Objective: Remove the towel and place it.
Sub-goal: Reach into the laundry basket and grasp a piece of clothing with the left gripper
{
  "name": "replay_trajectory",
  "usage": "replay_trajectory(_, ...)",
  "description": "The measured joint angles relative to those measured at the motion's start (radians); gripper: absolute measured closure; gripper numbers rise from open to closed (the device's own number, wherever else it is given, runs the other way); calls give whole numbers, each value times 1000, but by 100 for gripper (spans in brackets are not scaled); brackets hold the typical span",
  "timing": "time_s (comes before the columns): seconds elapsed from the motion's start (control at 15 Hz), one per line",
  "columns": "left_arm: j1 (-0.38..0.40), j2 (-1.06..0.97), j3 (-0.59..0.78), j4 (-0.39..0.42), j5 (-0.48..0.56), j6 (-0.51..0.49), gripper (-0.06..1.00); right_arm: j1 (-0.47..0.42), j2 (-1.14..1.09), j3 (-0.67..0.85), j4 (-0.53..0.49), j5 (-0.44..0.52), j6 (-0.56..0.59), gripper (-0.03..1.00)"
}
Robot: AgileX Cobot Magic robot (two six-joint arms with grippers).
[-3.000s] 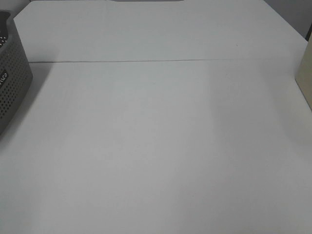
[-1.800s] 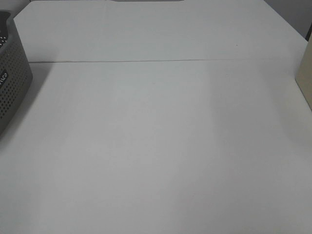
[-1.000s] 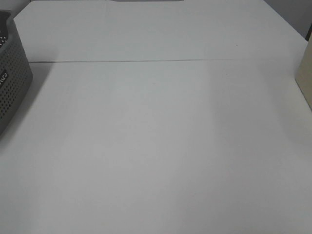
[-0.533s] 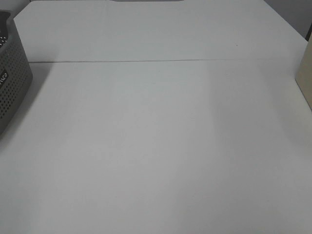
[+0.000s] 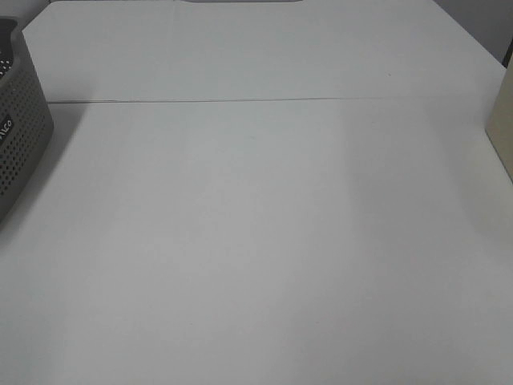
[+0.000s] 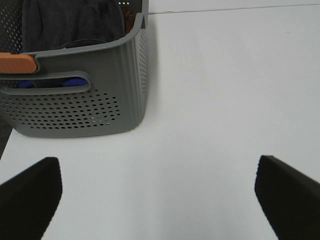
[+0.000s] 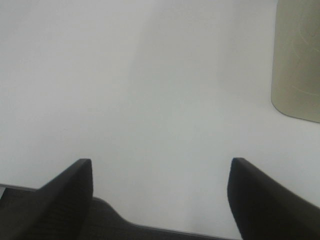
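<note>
table [image 5: 264,224]: white | basket [image 6: 115,90]: grey, perforated, at table's left edge | towel [image 6: 70,22]: dark, bunched inside basket; likely soft, limp, light, may drag on rim; pinch a raised top fold | left gripper [image 6: 157,195]: jaws wide apart, empty, facing basket | right gripper [image 7: 160,200]: jaws apart, empty, above table

- Dark navy-black plush towel [image 6: 70,22]: plain.
- Grey plastic basket [image 6: 115,75] ahead of the black left fingers [image 6: 30,195]: rows of round holes.
- Flat white table [image 5: 264,241]: plain.
- Beige rounded container [image 7: 297,60].
</note>
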Motion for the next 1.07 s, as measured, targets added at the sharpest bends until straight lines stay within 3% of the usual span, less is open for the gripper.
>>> replay_trajectory(0.4, 0, 0, 0, 0, 0, 0, -5, 0, 0, 0, 0, 0, 0, 23)
replay_trajectory(0.53, 0, 77, -54, 23, 31, 92, -5, 0, 0, 0, 0, 0, 0, 23)
replay_trajectory(0.73, 0, 330, -262, 169, 99, 332, -5, 0, 0, 0, 0, 0, 0, 23)
replay_trajectory(1.07, 0, 781, -524, 343, 86, 481, -5, 0, 0, 0, 0, 0, 0, 23)
